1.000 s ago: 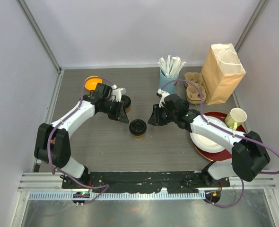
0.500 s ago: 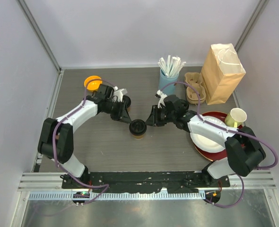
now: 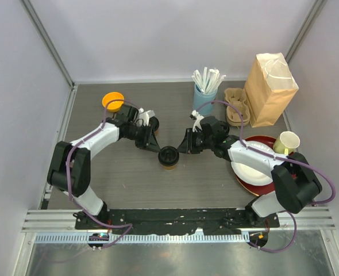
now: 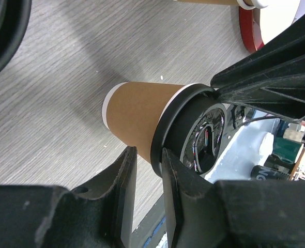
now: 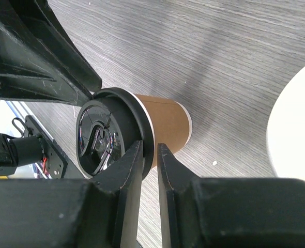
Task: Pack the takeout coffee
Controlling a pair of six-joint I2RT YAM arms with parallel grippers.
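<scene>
Coffee cup is standing upright at the middle of the table, kraft-brown wall showing, black lid sitting on top. Both arms are crowding it. The left gripper is sitting at the cup's 10 o'clock and the right gripper at its 2 o'clock, each one straddling the lid's rim from its own side.

On the right wrist view the jaws are standing narrow with the rim filling the slot between them, and that pincer is still closing on the lid's edge. On the left wrist view the jaws are narrow too, one either side of the rim, but a sliver of gap is showing, so I cannot tell whether it is truly clamping.

Around the cup, a blue straw cup is waiting at 1 o'clock, a paper bag at 2 o'clock, a red plate at 3 o'clock, and an orange bowl between 10 and 11 o'clock.
</scene>
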